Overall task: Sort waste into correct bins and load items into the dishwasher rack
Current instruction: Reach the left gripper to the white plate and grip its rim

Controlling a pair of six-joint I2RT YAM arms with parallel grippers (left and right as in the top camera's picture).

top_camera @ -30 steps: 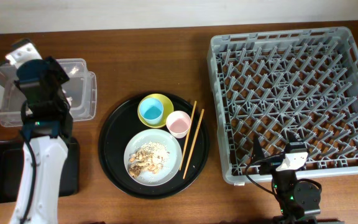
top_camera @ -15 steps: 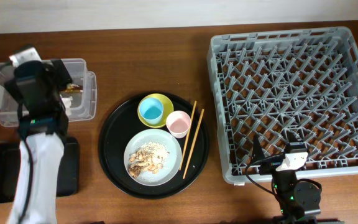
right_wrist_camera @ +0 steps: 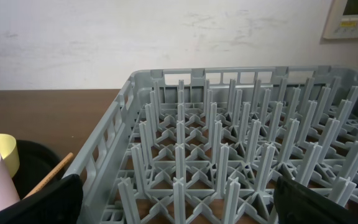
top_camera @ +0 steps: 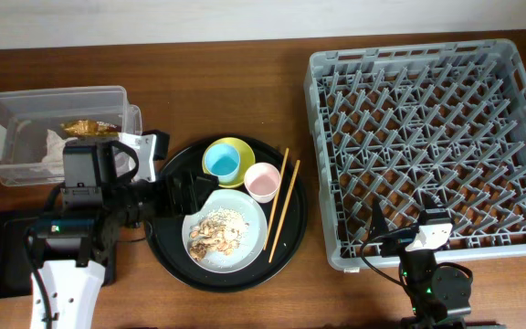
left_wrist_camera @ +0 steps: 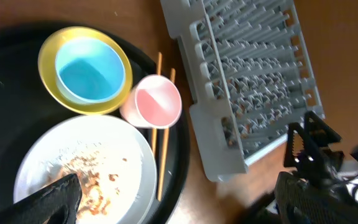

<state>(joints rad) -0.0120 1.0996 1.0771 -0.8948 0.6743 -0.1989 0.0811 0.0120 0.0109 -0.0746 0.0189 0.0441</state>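
Note:
My left gripper [top_camera: 190, 194] stands open and empty, low over the left side of the white plate [top_camera: 245, 245], which holds rice and brown scraps [top_camera: 215, 233]. In the left wrist view the plate [left_wrist_camera: 129, 162] fills the lower left between my fingers. The blue cup [top_camera: 220, 163] sits inside the yellow bowl [top_camera: 241, 148]. The pink cup [top_camera: 262, 181] and chopsticks [top_camera: 284, 206] lie beside them. A white napkin [top_camera: 51, 151] and the gold wrapper [top_camera: 88, 128] rest in the clear tub [top_camera: 26, 100]. My right gripper [right_wrist_camera: 179, 205] is open at the dishwasher rack's [top_camera: 432, 137] near edge.
The dishes all stand on a large round black tray [top_camera: 167, 238]. A shallow black rectangular tray [top_camera: 3, 256] lies at the front left, partly under my left arm. The rack's upright pegs [right_wrist_camera: 229, 143] fill the right wrist view.
My left gripper opened over the clear tub and left the wrapper inside. It then swung right and down to the plate. The right arm has not moved.

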